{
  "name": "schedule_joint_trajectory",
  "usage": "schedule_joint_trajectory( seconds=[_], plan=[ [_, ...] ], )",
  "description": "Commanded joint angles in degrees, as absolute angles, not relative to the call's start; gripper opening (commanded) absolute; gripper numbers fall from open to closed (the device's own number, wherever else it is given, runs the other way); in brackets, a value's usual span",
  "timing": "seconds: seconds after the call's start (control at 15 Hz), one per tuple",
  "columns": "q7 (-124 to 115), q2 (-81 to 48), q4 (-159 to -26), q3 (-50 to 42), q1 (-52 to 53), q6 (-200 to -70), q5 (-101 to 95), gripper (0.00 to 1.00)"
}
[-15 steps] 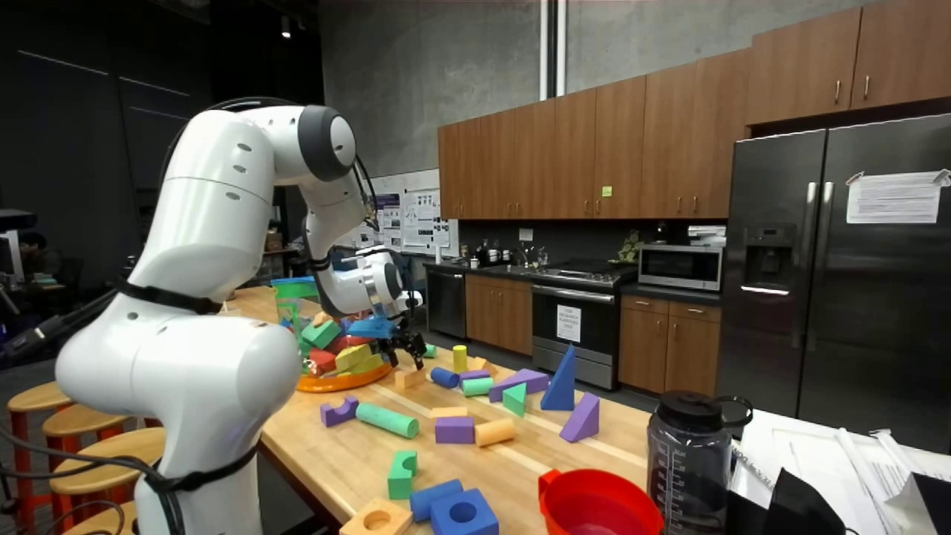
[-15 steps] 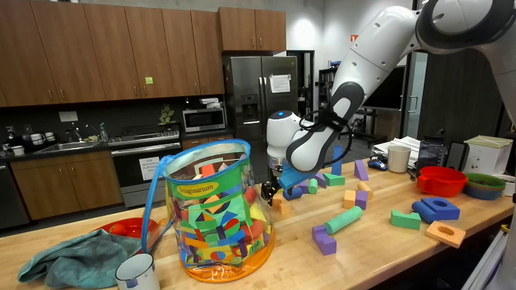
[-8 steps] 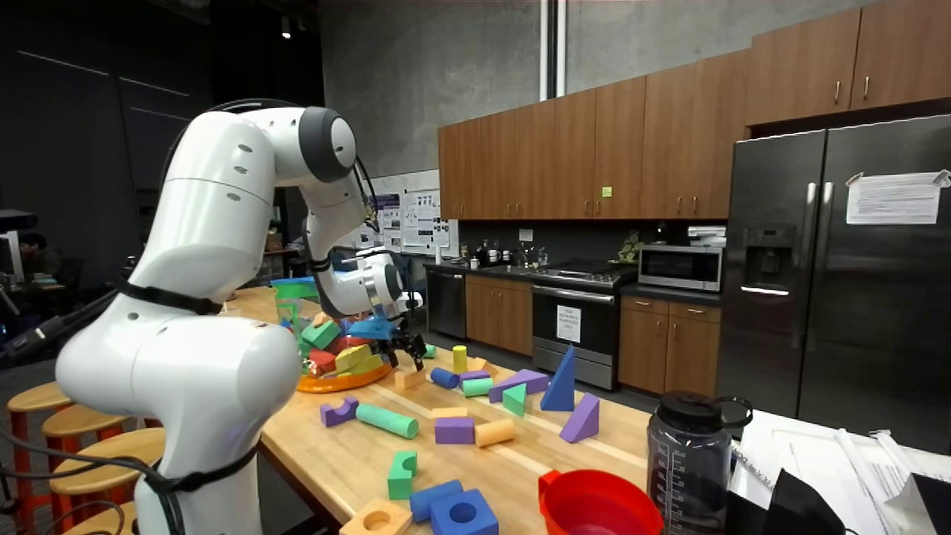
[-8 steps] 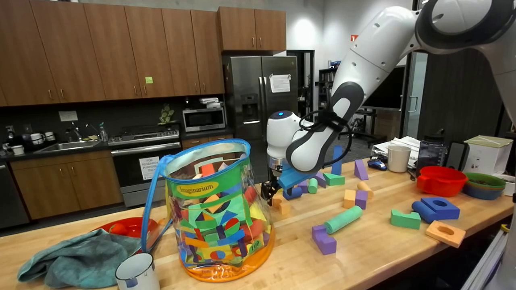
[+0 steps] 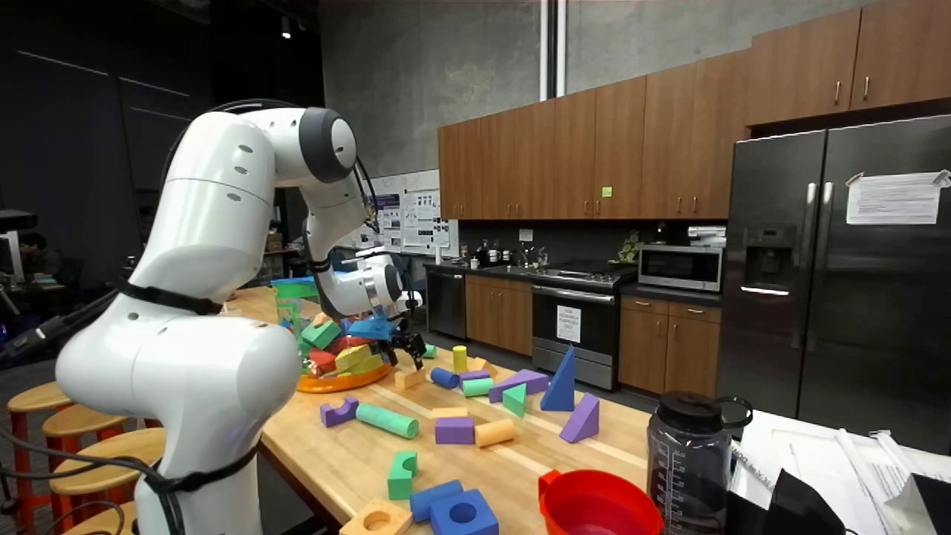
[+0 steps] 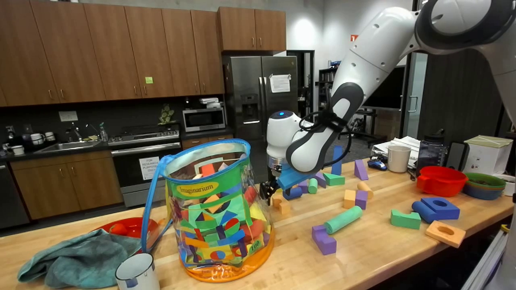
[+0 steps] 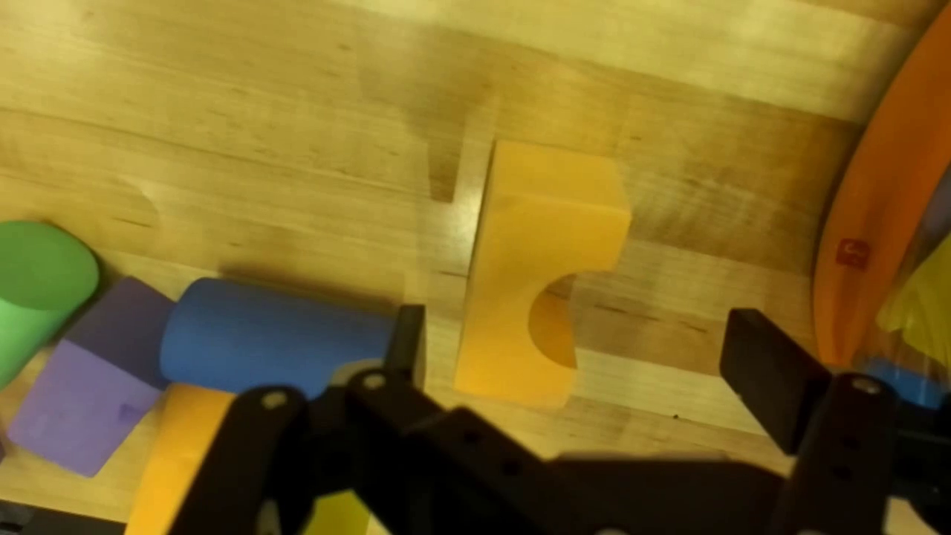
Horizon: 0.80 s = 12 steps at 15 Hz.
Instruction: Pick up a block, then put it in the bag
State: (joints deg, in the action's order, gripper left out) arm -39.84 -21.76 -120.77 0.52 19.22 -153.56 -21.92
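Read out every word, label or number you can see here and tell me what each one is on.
"Imaginarium": yellow label on the bag.
"FOR RESEARCH PURPOSES ONLY": white sheet on the oven.
"100", as best I can tell: low on the bag.
Too small or blurred to read: papers on the refrigerator, wall posters, green note, red sign, markings on the bottle, print on the bag's orange base.

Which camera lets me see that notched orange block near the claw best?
The wrist view: seen from above and close up, the notched orange block shows its curved cut-out plainly, framed by the open claw. Both exterior views show it too, but much smaller, close to the claw.
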Motion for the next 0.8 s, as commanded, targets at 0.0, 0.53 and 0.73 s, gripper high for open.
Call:
schedule_joint_trajectory(
  seconds=[0.0, 0.53, 0.73],
  plan=[
    [-39.2, -21.7, -120.8, -0.3, 20.1, -153.6, -21.2, 1.00],
    [-40.0, -23.7, -119.1, -0.9, 20.5, -154.2, -21.6, 1.00],
    [-40.5, -25.1, -118.0, -1.6, 20.9, -154.6, -21.5, 1.00]
  ],
)
